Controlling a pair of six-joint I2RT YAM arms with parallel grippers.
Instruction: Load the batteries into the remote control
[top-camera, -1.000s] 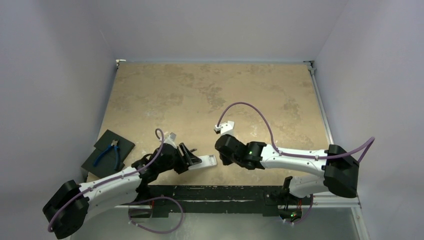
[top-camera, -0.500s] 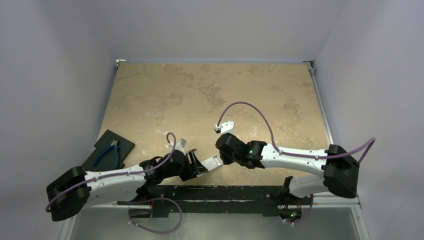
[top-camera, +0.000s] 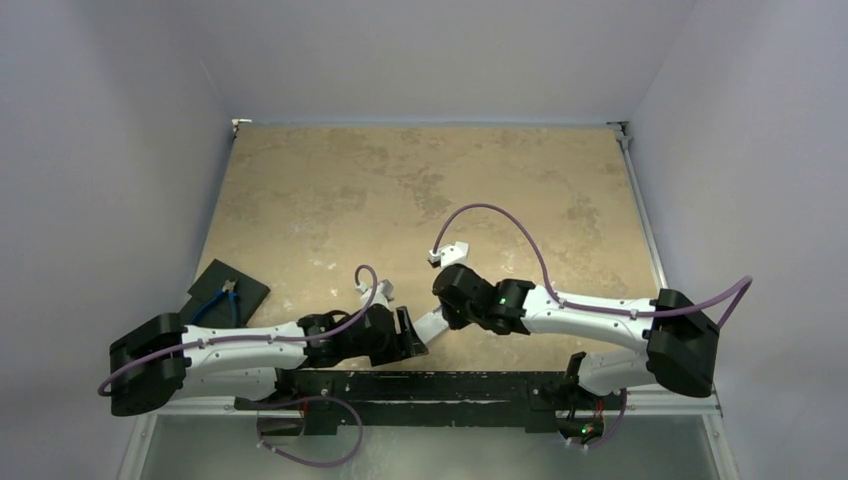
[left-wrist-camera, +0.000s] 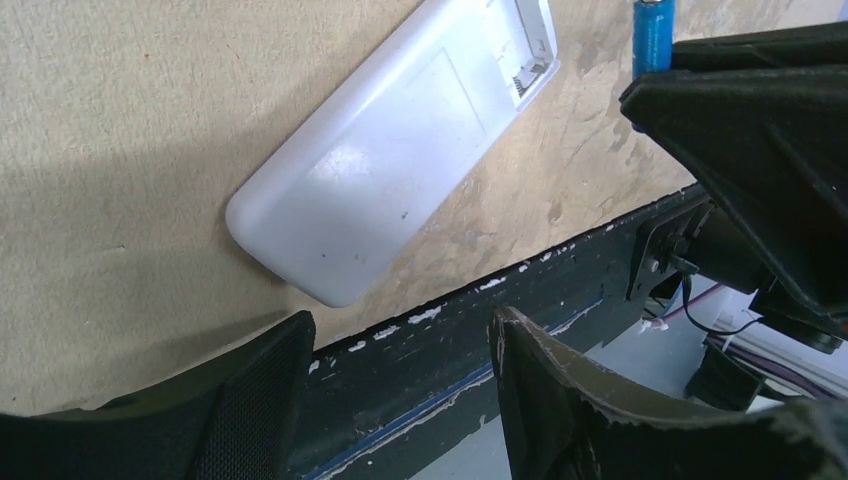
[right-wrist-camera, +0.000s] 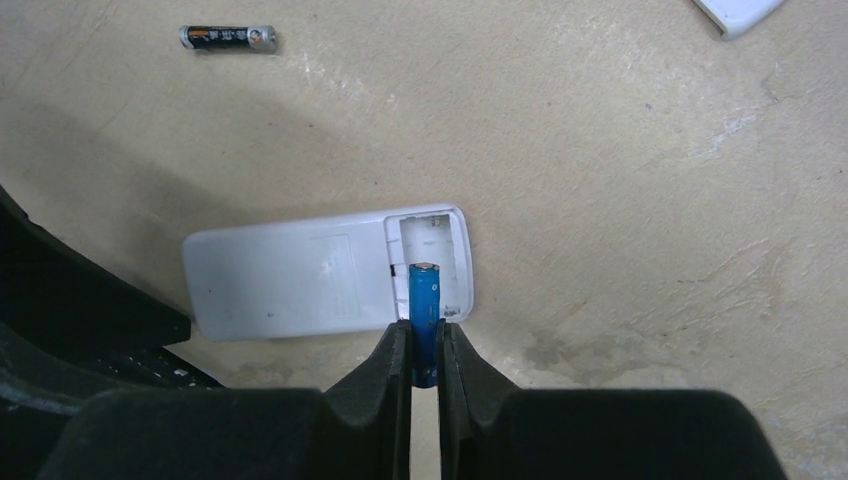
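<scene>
Blue battery (right-wrist-camera: 424, 290) in right claw (right-wrist-camera: 424, 335)

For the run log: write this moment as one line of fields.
right gripper: shut on blue battery at open bay of remote control | left gripper: open, empty | black battery: lying loose

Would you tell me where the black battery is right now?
In the right wrist view, the black battery lies flat on the table at the upper left, well clear of the remote.
</scene>
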